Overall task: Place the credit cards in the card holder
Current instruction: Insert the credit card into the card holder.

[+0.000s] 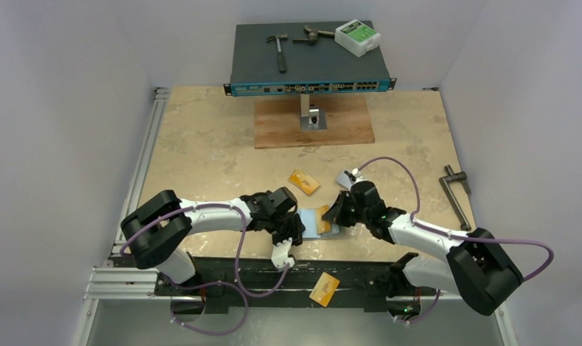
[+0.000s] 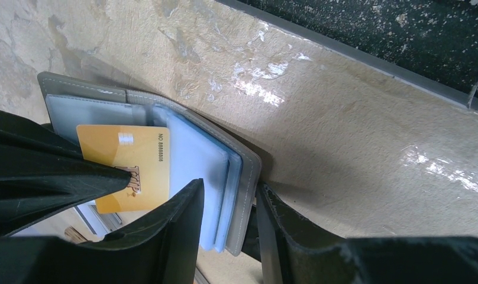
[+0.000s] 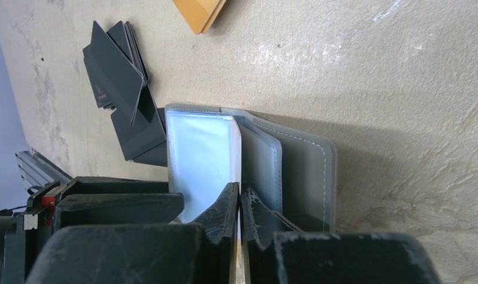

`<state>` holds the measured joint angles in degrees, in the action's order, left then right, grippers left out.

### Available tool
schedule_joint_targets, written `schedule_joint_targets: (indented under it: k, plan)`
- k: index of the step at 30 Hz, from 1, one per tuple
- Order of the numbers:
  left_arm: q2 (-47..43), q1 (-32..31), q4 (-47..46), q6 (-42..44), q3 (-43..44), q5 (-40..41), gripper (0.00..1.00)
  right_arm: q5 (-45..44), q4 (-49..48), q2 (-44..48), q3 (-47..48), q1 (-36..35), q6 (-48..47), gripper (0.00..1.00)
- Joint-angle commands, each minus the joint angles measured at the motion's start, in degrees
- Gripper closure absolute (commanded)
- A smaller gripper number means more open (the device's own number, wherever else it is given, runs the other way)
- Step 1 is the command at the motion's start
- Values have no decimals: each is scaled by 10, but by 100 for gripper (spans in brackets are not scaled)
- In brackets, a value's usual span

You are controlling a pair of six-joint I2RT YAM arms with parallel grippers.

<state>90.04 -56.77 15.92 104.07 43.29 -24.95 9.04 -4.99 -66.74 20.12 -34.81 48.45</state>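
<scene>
My left hand [image 2: 229,188] is clamped on one edge of the card holder [image 2: 251,174]. One of its fingers [image 2: 177,225] lies on the bluish sleeves [image 2: 195,157] and the other sits outside the grey cover, so sleeves and cover are pinched between them. The card holder lies open and flat on the surface [image 1: 202,144], near its front edge and between my two hands.

On the holder's inner side rests an orange card [image 2: 125,165], printed face up. I cannot tell whether it sits inside a pocket or only on top of one. Farther back on the surface a second orange card [image 1: 303,182] lies loose, apart from the holder. A third orange card [image 1: 324,288] lies on the black base plate [image 1: 360,276] between my arms.

To the right of the holder is my right hand [image 3: 241,192], its fingers pressed tight together. Their tips are down on the holder's sleeves, and in the left wrist view they touch the orange card. I cannot tell whether a sleeve edge or the card is nipped between them.

In the right wrist view a loose pile of black cards lies on the surface, right against the card holder's edge. At the far right a metal crank [image 1: 455,191] lies well apart from everything else.
</scene>
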Motion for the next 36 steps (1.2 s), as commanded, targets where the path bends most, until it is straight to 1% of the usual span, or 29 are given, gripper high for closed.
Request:
schedule_joint_targets:
  k: [1,8,13,17,20,25,36]
  plan:
    - [1,-8,9,-14,8,-12,63,-1,-6,-18,-11,0,-8,100]
    - [-3,-9,12,-17,5,-9,64,7,-8,-37,-24,-1,-29,97]
    - [-6,-10,15,-17,2,-6,65,-7,23,-23,-38,-1,-46,96]
    - [-7,-10,16,-18,4,-5,65,-5,30,-13,-43,-1,-46,93]
    - [-6,-11,18,-20,5,-4,65,2,31,-12,-43,-2,-45,92]
    - [-7,-13,16,-20,5,-4,65,13,21,-13,-50,-4,-39,92]
    - [-3,-16,16,-21,9,1,65,43,-8,-47,-57,-10,-41,92]
